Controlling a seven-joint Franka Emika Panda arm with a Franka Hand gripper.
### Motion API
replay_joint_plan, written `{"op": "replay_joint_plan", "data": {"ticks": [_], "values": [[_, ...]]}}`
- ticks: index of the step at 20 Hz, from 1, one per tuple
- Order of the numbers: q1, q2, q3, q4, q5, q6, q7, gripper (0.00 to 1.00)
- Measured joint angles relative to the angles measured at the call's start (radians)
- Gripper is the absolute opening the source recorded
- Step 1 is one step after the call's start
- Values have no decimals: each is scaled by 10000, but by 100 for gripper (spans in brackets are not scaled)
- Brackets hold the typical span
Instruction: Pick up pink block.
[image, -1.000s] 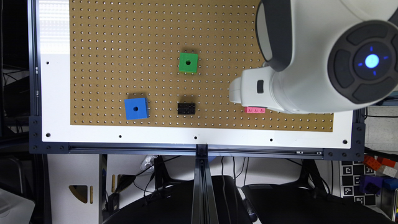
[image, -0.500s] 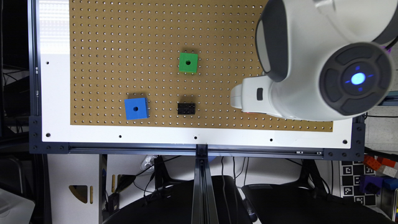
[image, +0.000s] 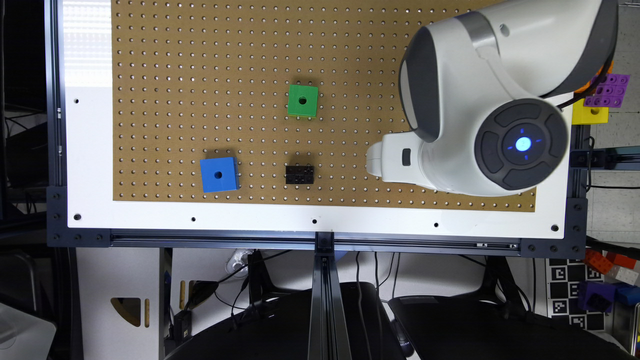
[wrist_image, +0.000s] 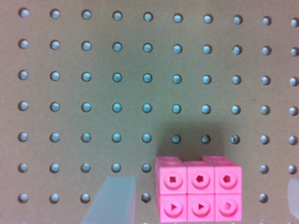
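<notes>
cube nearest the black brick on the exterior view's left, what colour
Blue, a blue cube with a round hole on top; clearest in the exterior view, beside the black brick.

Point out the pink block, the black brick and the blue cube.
pink block (wrist_image: 200, 195): wrist view, holed top face.
black brick (image: 299, 174): exterior view, top face.
blue cube (image: 218, 174): exterior view, top face by its hole.

- We are finding no readable words, brand names or numbers in either view.
- We are seeing small sunken shapes inside the six circles on top of the pink block (wrist_image: 200, 193) in the wrist view: a square, pentagon-like shapes and triangles, not letters.
- We are noticing black-and-white square marker patterns (image: 567, 295) at about 4 o'clock in the exterior view; they are carrying no legible text.
- We are seeing a glowing blue dot with short rays on the arm's round cap (image: 523, 144).
</notes>
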Motion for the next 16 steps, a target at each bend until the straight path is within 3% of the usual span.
{"op": "replay_joint_plan", "data": {"ticks": [5,10,16], "values": [[22,665,1,42,-21,678,1,100],[115,849,0,372,-21,695,40,100],[117,910,0,419,-22,706,41,100]]}}
